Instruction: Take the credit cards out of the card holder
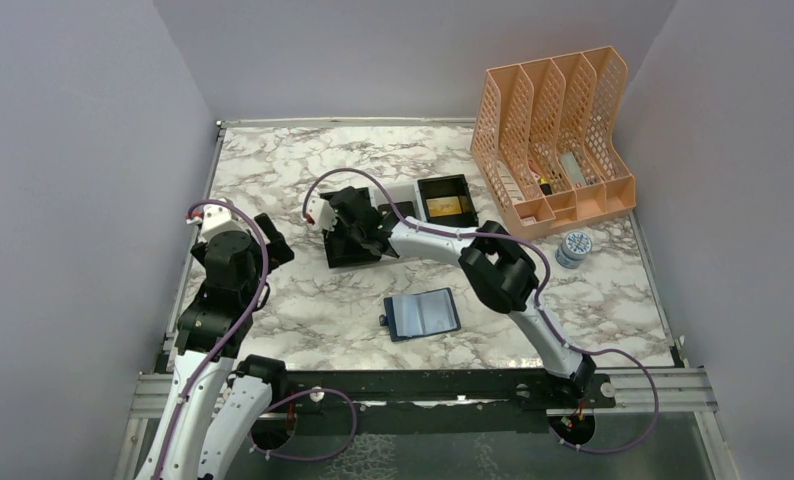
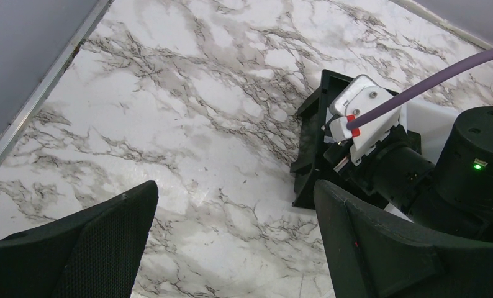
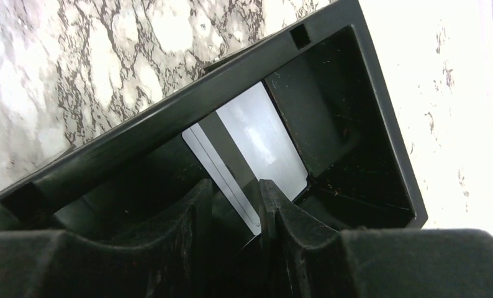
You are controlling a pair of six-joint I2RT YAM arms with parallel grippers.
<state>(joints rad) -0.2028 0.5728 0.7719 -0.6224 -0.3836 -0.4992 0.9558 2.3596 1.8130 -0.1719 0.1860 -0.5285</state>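
The navy card holder (image 1: 421,314) lies open on the marble, its pale blue-grey pockets up, and no card shows in it. My right gripper (image 1: 359,238) reaches down into the left compartment of the black tray (image 1: 345,262). In the right wrist view a silver-grey card (image 3: 259,139) stands in that compartment (image 3: 356,124), between the slightly parted fingers of my right gripper (image 3: 235,189). It leans on the right finger (image 3: 270,205). A gold-yellow card (image 1: 446,207) lies in the tray's right compartment. The dark card is in the tray's white middle compartment. My left gripper (image 2: 235,198) is open and empty over bare marble.
A tall peach file rack (image 1: 553,130) stands at the back right. A small round blue-white tin (image 1: 574,248) sits in front of it. Grey walls enclose the table on three sides. In the left wrist view the tray (image 2: 311,149) and the right arm's wrist (image 2: 368,118) are close on the right.
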